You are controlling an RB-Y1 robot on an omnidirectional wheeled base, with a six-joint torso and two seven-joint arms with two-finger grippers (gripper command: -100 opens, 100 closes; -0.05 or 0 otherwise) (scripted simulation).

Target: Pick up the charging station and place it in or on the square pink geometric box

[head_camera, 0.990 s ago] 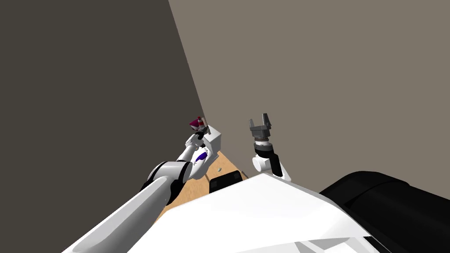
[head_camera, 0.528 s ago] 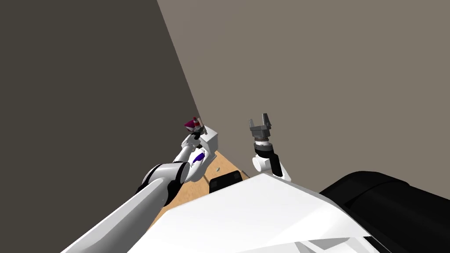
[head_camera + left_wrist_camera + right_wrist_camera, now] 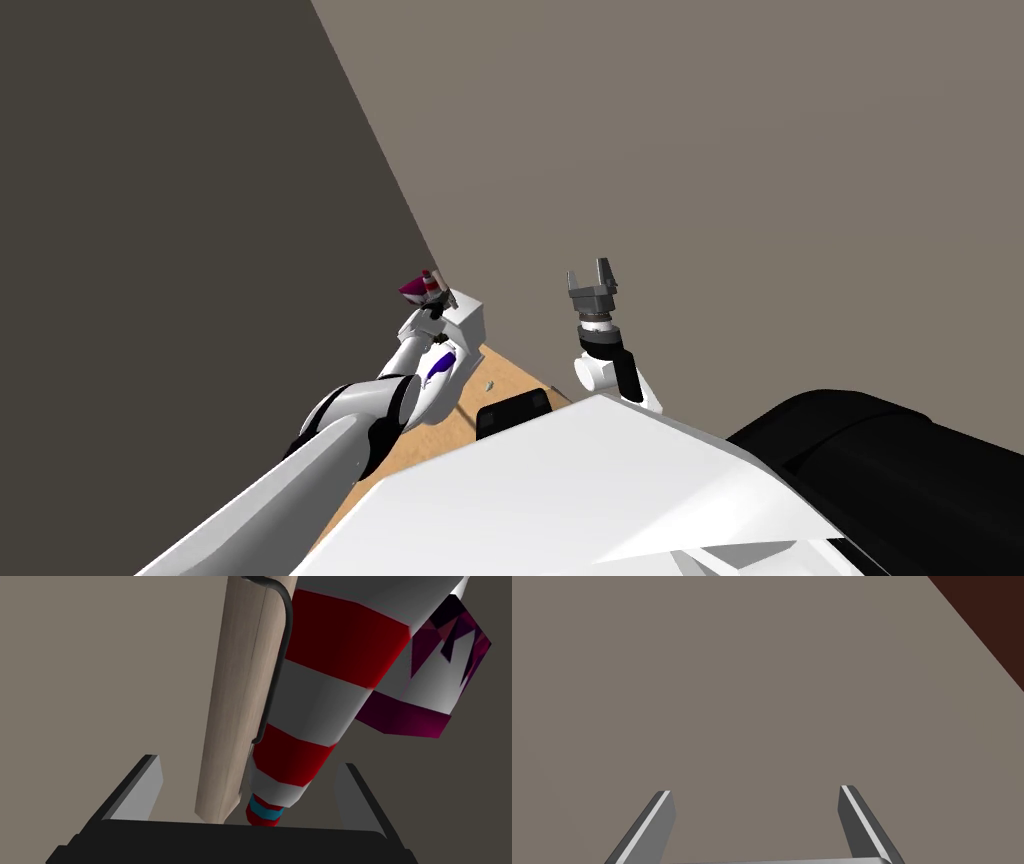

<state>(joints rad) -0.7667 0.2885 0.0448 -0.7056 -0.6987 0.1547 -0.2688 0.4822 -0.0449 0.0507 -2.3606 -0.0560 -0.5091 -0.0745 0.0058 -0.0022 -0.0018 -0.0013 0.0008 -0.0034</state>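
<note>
- Left of the middle in the head view, one pink box [image 3: 413, 290] sits beside one white block [image 3: 467, 322].
- One left claw [image 3: 248, 762] reaches up to that box. It is let go and spread wide, and its two fingers press on nothing.
- Between those fingers is one charging station [image 3: 232, 701], a tan slab with one black cord [image 3: 280, 651]. Close beside it is one red and white striped cone [image 3: 325, 691], with the pink box just behind.
- Right of the middle in the head view, one right claw [image 3: 589, 270] is spread wide too.
</note>
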